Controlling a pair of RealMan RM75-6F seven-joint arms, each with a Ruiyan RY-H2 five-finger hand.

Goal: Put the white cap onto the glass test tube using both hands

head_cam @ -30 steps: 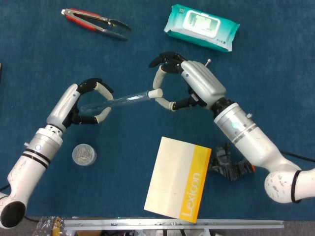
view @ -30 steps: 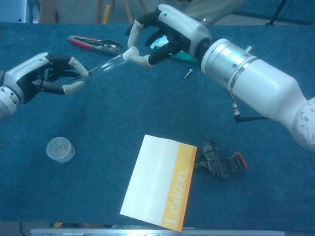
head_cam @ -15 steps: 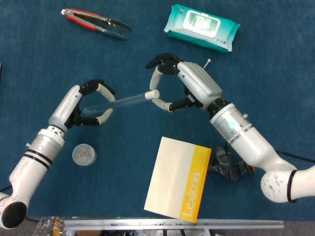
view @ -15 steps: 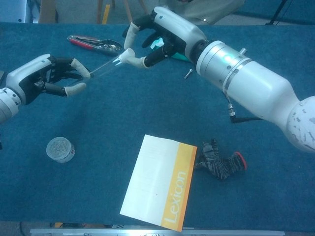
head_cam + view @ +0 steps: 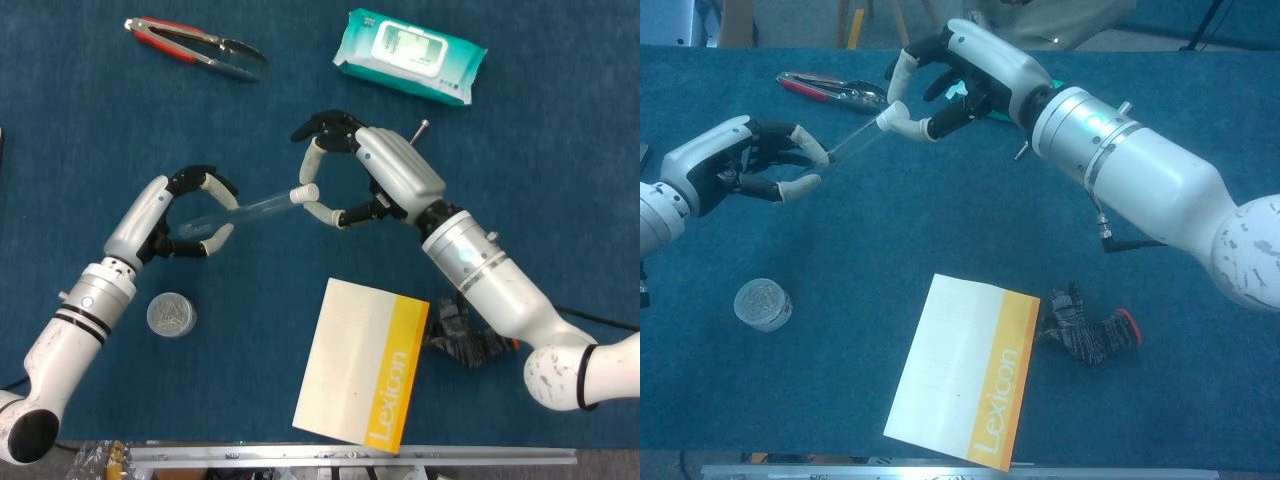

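Note:
My left hand [image 5: 185, 212] [image 5: 745, 162] holds one end of a clear glass test tube [image 5: 248, 208] [image 5: 850, 143] above the blue table. The tube slants up to the right. At its far end sits the white cap [image 5: 303, 192] [image 5: 887, 120], pinched between the thumb and a finger of my right hand [image 5: 365, 175] [image 5: 960, 75]. The cap touches the tube's mouth; whether it is fully seated I cannot tell.
A Lexicon book [image 5: 362, 361] lies at the front middle, with a dark glove [image 5: 462, 337] to its right. A round tin [image 5: 171, 314] sits front left. Red-handled tongs [image 5: 193, 43] and a wipes pack [image 5: 409, 55] lie at the back. A small bolt [image 5: 420, 130] lies behind my right hand.
My right hand with the cap has drifted slightly left, my left hand with the tube slightly right, and my right hand has pushed the cap further toward the tube end.

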